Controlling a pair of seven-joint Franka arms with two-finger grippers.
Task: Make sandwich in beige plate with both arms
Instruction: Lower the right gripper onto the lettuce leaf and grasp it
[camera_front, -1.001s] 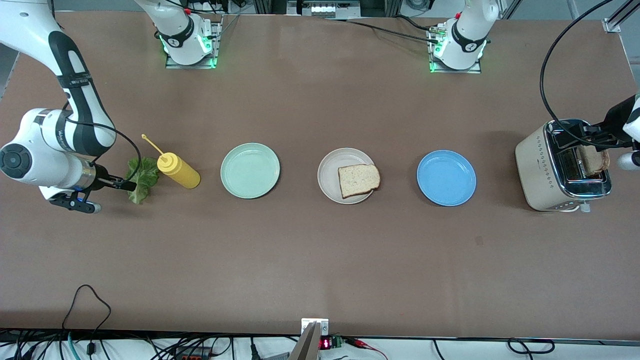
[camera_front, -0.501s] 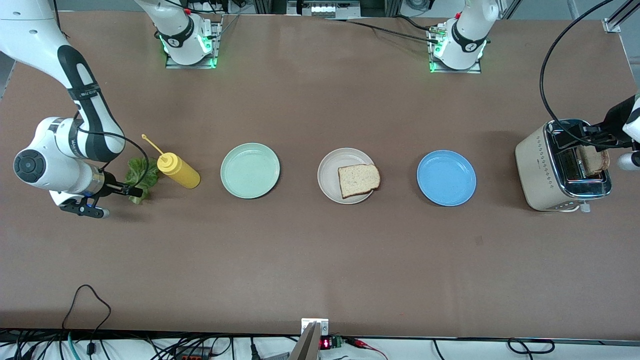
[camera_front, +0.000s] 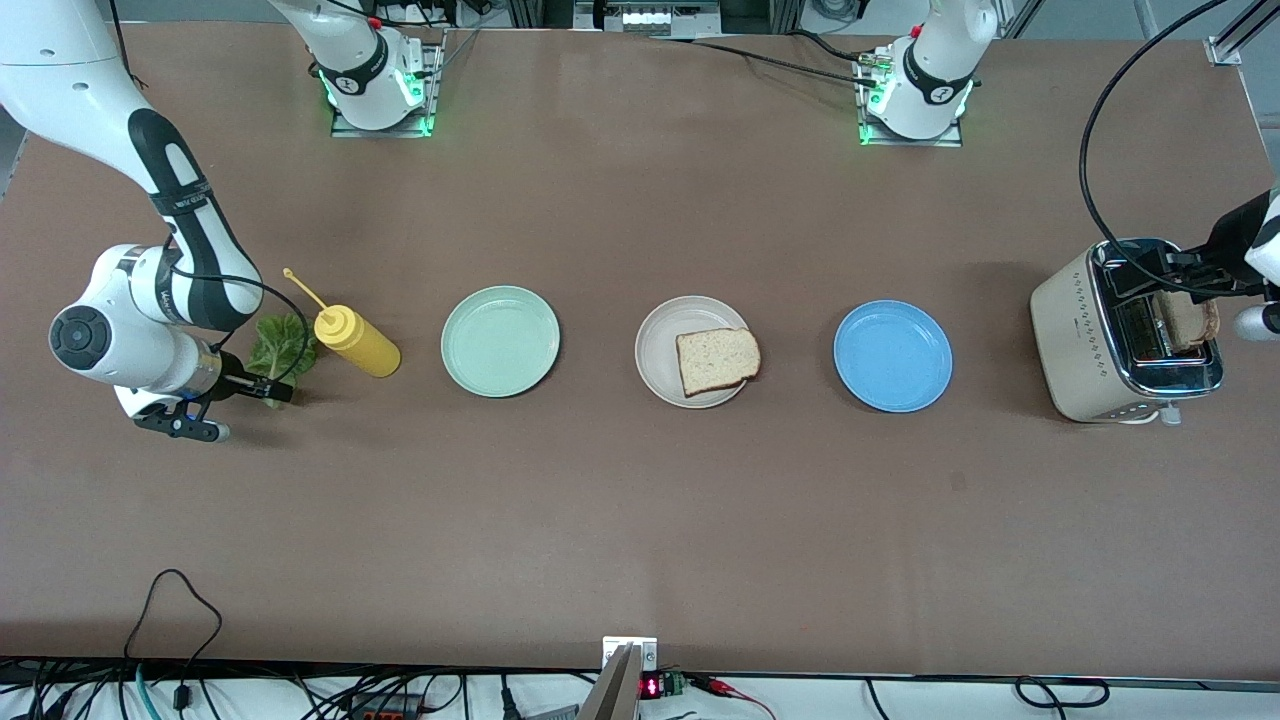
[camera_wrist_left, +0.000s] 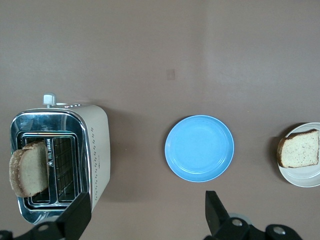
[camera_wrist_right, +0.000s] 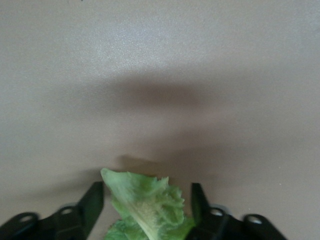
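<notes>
Two arms over brown table

Your right gripper (camera_wrist_right: 145, 200), fingers spread, straddles lettuce (camera_wrist_right: 147, 207) by mustard bottle (camera_front: 357, 342). Left gripper (camera_wrist_left: 145, 212), spread wide, hangs over toaster (camera_front: 1125, 330) w/ bread. Beige plate (camera_front: 660, 345), mid-table, holds one slice (camera_front: 717, 360).

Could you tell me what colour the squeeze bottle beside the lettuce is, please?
The squeeze bottle is yellow, clearest in the front view.

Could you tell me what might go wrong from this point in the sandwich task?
The right gripper straddles only the lettuce leaf's edge, so the floppy leaf could slip out or tear when lifted. The yellow mustard bottle lies right beside the leaf and could get knocked. The left gripper, open over the toaster, may fumble the upright bread slice.
</notes>
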